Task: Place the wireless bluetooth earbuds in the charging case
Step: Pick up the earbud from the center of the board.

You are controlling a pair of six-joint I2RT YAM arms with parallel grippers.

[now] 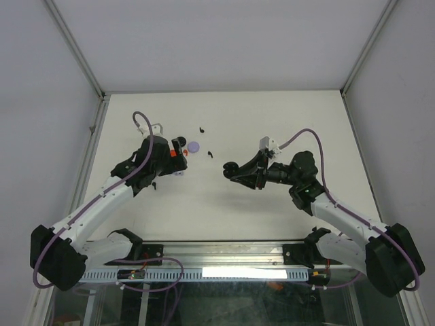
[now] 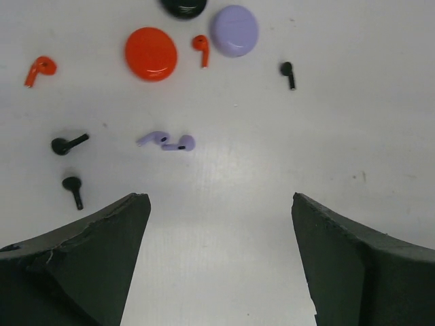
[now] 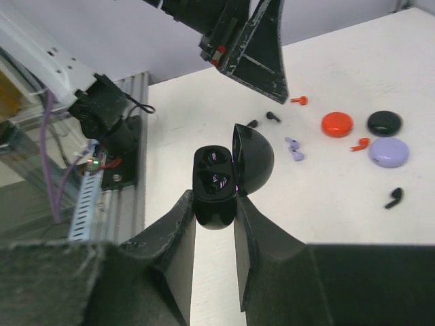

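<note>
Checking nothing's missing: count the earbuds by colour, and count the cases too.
Black earbuds: 4
Red earbuds: 2
Purple earbuds: 2
Closed cases: 3
Open black case, held in the right tool: 1
Total: 12

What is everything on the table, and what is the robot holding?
Table: one, white, under everything.
Closed cases: three, a red case, a purple case and a black closed case, clustered together.
Open black case: one, lid up, off the table in the right tool.
Red earbuds: two, one between the red and purple cases, one off to the side.
Purple earbuds: two, pale, lying side by side.
Black earbuds: four, two close together, two apart near the purple case.
Left tool: one, black, open and empty.
Right tool: one, black, shut on the open black case.
</note>
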